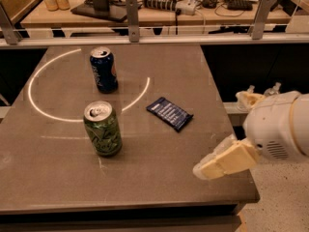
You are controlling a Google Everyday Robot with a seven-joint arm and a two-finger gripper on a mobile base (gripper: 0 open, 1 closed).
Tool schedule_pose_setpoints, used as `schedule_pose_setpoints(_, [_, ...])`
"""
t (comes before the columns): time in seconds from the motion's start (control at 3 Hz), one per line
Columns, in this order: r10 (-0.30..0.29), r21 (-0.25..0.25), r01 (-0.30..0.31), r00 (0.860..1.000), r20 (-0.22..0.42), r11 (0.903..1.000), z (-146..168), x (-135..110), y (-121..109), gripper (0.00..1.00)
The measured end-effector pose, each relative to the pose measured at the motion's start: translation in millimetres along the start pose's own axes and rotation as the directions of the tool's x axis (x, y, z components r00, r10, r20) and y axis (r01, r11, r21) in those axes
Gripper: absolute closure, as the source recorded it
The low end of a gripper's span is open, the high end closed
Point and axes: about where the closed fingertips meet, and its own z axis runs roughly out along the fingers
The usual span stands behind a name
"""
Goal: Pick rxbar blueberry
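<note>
The rxbar blueberry (170,113) is a flat dark navy bar with white text. It lies flat on the grey table (159,178), right of centre. My gripper (219,134) hangs over the table's front right corner, to the right of the bar and nearer the camera, well apart from it. It is open and empty. One cream finger (224,161) reaches over the table edge and the other (248,99) shows further back beside the white wrist.
A blue soda can (104,70) stands at the back left of the bar. A green can (102,128) stands left of the bar, nearer the front. A railing and a cluttered desk (159,6) lie behind the table.
</note>
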Motion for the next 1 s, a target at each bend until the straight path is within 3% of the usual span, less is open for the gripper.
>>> schedule_pose_setpoints(0.33, [0.03,0.046,-0.031,0.999,0.031,0.9985,39,-8,14,0.0])
schedule_pose_setpoints(0.67, [0.11,0.091,-0.112,0.993,0.031,0.9895,61,-12,12,0.0])
schedule_pose_setpoints(1.0, [0.18,0.057,-0.184,0.98,0.081,0.9812,85,-26,6,0.0])
